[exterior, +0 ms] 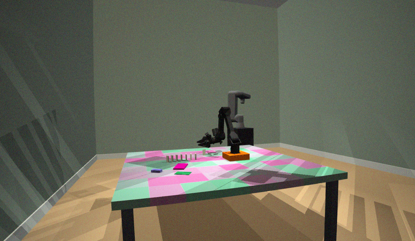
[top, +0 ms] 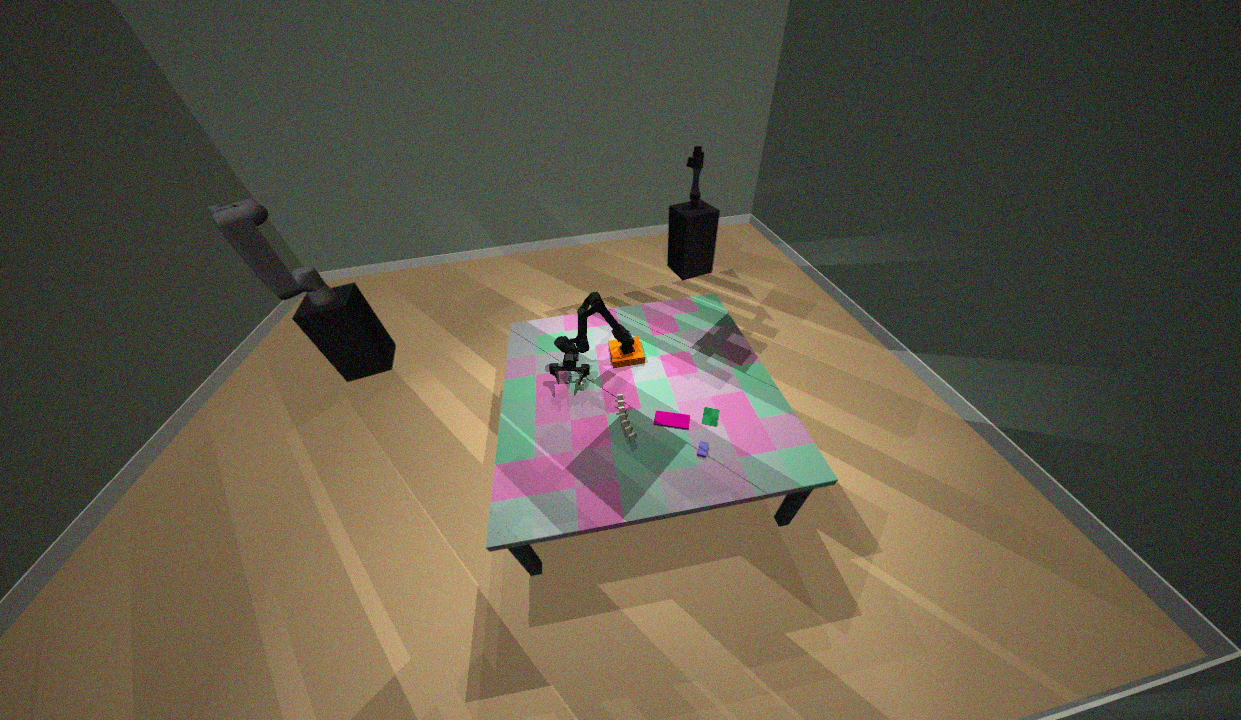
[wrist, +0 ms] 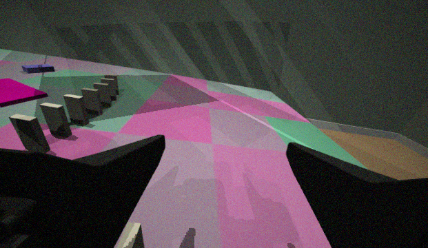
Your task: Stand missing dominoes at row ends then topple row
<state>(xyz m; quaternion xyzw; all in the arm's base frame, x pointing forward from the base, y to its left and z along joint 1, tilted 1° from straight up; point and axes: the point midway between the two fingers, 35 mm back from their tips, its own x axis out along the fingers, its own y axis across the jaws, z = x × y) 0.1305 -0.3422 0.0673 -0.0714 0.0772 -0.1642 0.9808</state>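
On the table (top: pixel 526 465) (exterior: pixel 232 191) (wrist: pixel 189 127), whose top is a patchwork of pink, mint green and greyish squares, seven dominoes (top: pixel 625 420) (exterior: pixel 181 157) (wrist: pixel 74 109) are standing upright in one slightly curved row. They are thin rectangular pieces, pale beige, with flat faces and straight edges. One single domino (exterior: pixel 204 152) (wrist: pixel 131 234) stands upright on the table, apart from the row, past its end on the side of the arm's base. In the wrist view it is partly cut by the lower border.

The black gripper (top: pixel 568 380) (exterior: pixel 198 143) (wrist: pixel 225 145) is above the table with its jaws spread very wide, practically to the full, and it has hold of nothing. Its fingers look dark and matte, with tapered ends. The arm stands on a bright orange, box-like base (top: pixel 617 360) (exterior: pixel 236 157).

Beside the row there lies a flat magenta slab (top: pixel 671 420) (exterior: pixel 180 166) (wrist: pixel 17 92), rectangular and of even colour. Near to it are a thin green piece (top: pixel 711 416) (exterior: pixel 183 173), almost square, and a small blue-violet block (top: pixel 702 449) (exterior: pixel 156 170) (wrist: pixel 38 68), which is low and oblong. The floor (top: pixel 338 501) has the light brown colour of wood.
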